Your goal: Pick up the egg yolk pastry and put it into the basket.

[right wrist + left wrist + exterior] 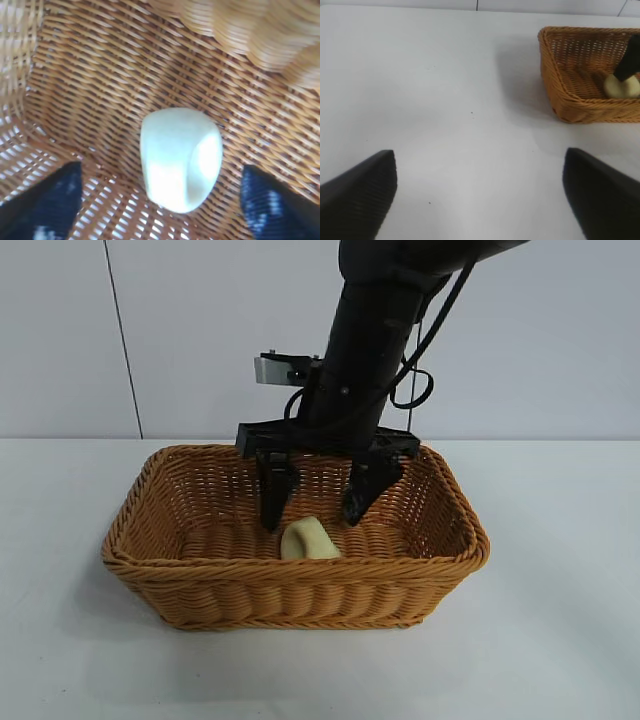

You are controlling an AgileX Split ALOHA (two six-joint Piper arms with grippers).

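The pale yellow egg yolk pastry lies on the floor of the wicker basket, near its front wall. It also shows in the right wrist view and the left wrist view. My right gripper hangs open just above the pastry, one finger on each side, not touching it. The same gripper shows open in its own wrist view. My left gripper is open and empty over the bare table, well away from the basket, and is out of the exterior view.
The basket stands in the middle of a white table. A pale wall runs behind it.
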